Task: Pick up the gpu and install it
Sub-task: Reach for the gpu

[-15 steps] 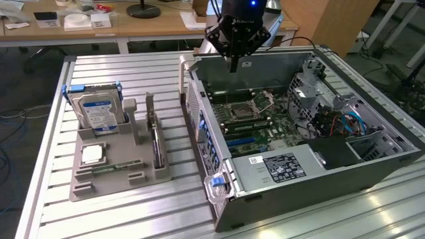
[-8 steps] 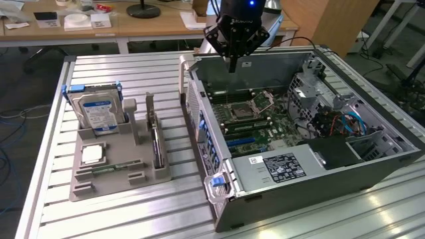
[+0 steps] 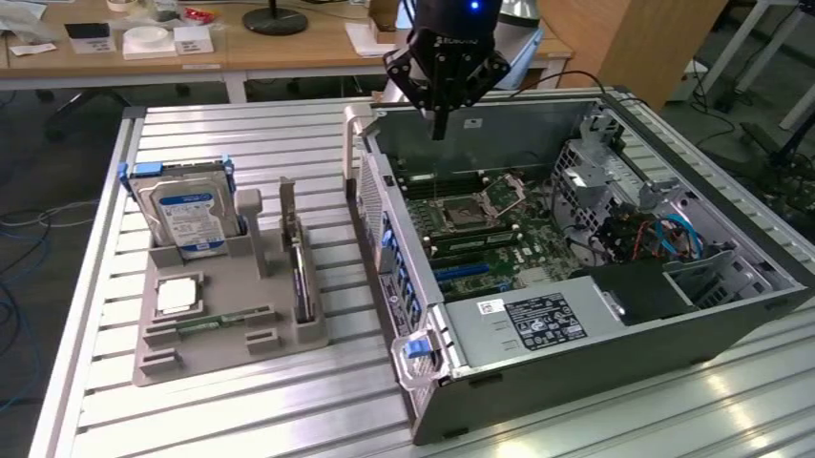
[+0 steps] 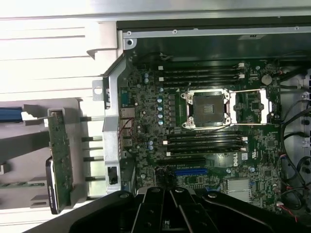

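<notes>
Claw [image 3: 440, 132] closed above one case [image 3: 612, 355]; one gpu [image 3: 303, 279] in tray [image 3: 204, 355].

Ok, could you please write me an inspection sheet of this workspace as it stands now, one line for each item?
Surface: slatted metal table, carrying a grey holder tray and an open computer case.
Job's things: gpu stands on edge in the holder tray, not picked up; no card seen installed on the motherboard.
Clutter: hard drive upright, processor chip lying flat and memory stick on edge in the tray.
Grippers: gripper shut, empty, above the motherboard.
Cables: blue and red cables inside the case; loose floor cables at the exterior view's left.
Surroundings: wooden desks behind, with small items.
</notes>
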{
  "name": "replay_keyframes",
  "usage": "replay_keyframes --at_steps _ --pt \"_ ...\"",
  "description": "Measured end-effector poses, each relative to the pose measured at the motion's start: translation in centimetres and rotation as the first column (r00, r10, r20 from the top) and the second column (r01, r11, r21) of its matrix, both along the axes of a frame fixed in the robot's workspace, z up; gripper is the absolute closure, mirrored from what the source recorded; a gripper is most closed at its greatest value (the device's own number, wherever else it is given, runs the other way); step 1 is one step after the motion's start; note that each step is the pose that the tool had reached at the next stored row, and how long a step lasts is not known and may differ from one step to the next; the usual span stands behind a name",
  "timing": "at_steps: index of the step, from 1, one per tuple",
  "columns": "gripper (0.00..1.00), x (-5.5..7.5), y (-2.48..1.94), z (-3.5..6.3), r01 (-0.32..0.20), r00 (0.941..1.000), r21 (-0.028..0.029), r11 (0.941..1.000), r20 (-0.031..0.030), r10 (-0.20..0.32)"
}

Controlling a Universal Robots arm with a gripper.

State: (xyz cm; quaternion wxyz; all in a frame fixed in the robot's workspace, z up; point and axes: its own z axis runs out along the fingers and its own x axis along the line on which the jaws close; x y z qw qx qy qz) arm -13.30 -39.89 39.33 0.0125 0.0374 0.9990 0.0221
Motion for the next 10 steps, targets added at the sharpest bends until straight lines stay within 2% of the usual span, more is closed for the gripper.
replay_keyframes --at_steps 10 --pt "0.89 -0.98 0.00 0.00 0.000 1.0000 0.0000 1.0000 0.0000 0.000"
